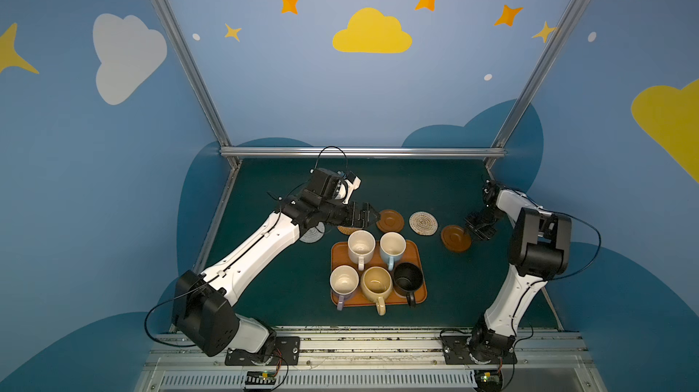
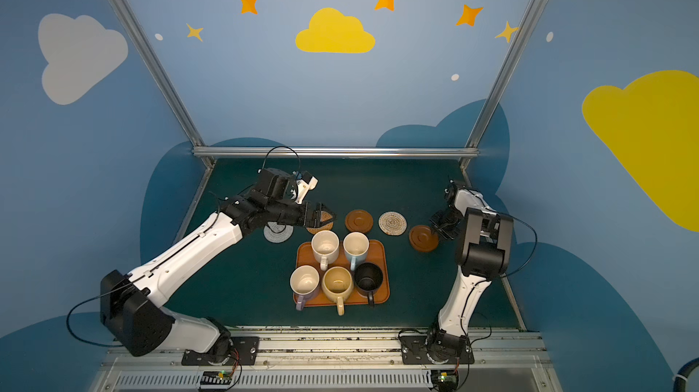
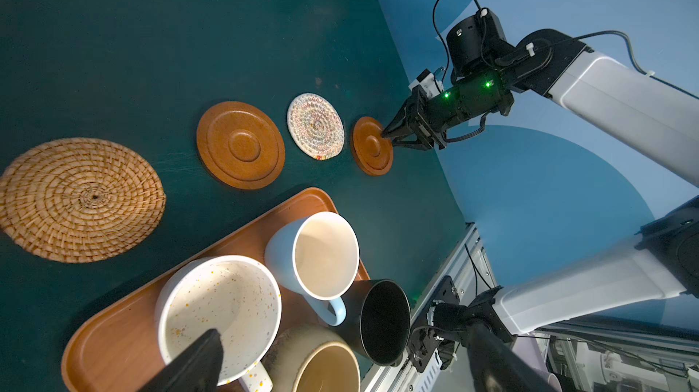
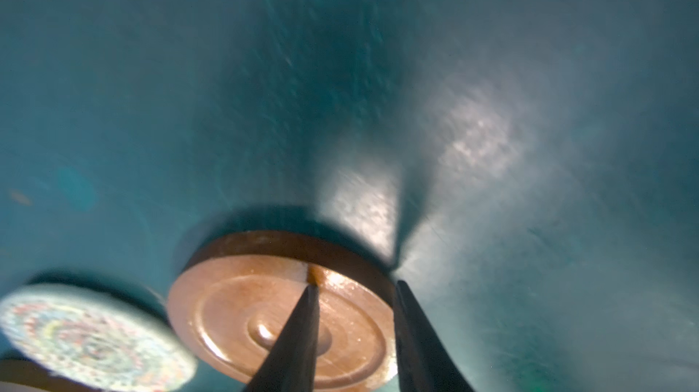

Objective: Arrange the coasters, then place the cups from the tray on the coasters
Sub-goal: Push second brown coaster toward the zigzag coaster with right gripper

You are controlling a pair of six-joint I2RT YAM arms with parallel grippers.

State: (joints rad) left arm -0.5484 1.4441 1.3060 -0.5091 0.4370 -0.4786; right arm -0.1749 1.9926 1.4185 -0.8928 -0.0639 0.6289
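Spreading beneath the tray (image 1: 339,257), the dark teal table (image 1: 416,186) meets cloud-painted blue walls (image 1: 283,80).

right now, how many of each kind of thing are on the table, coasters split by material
wooden coasters: 2
woven coasters: 3
cups: 5
tray: 1
total: 11

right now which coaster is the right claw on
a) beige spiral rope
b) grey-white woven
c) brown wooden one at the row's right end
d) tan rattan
c: the right claw grips the rim of the end wooden coaster, one finger on top, one outside its edge.
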